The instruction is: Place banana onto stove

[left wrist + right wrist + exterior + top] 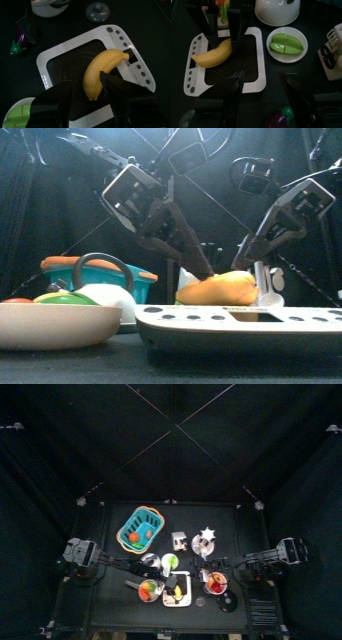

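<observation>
The yellow banana (pixel 101 67) lies on the dark middle of the white stove (pixel 60 52). My left gripper (pixel 90 86) stands open directly over it, and its jaws straddle the banana's near end. In the right wrist view the same two black fingers (pixel 238 22) come down on either side of the banana (pixel 211 54). The front view has the banana (pixel 221 288) resting on the stove (pixel 247 320) below the left gripper (pixel 201 258). My right gripper (pixel 264 80) is open and holds nothing, hovering beside the stove's edge (pixel 256 60).
A blue basket (pixel 100 278) with orange produce stands at the back left. Near the front left is a white bowl (pixel 54 326) of vegetables. Beside the stove are a plate with a green fruit (pixel 288 41), a white bowl (pixel 278 10) and a purple eggplant (pixel 20 40).
</observation>
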Controlling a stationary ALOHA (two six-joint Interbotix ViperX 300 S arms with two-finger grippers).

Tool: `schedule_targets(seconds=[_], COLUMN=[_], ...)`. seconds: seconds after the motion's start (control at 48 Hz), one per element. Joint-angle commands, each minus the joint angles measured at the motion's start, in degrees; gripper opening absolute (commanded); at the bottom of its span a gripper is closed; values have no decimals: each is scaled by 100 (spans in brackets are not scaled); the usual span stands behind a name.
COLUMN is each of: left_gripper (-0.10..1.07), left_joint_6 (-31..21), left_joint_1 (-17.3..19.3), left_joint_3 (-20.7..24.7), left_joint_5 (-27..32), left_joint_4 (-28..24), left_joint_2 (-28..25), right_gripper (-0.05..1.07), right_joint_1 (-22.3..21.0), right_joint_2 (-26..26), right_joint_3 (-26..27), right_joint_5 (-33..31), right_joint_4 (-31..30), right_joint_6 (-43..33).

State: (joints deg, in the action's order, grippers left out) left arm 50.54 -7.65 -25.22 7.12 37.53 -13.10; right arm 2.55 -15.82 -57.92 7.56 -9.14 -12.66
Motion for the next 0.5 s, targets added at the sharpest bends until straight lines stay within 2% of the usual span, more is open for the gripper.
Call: schedule_targets(seconds=[0.0, 0.479], left_gripper=[82, 82], left_joint_6=[9, 9], left_joint_1=[53, 79], left_joint_3=[79, 9], left_joint_5=[-9, -26], left_joint_4=[0, -18], left_joint_2=[70, 527], right_gripper=[90, 90], right_joint_1=[18, 26], right_joint_2=[-53, -53], right_joint_3=[105, 105], right_joint_5=[26, 26], right_joint_4=[9, 9], right_joint_6=[0, 0])
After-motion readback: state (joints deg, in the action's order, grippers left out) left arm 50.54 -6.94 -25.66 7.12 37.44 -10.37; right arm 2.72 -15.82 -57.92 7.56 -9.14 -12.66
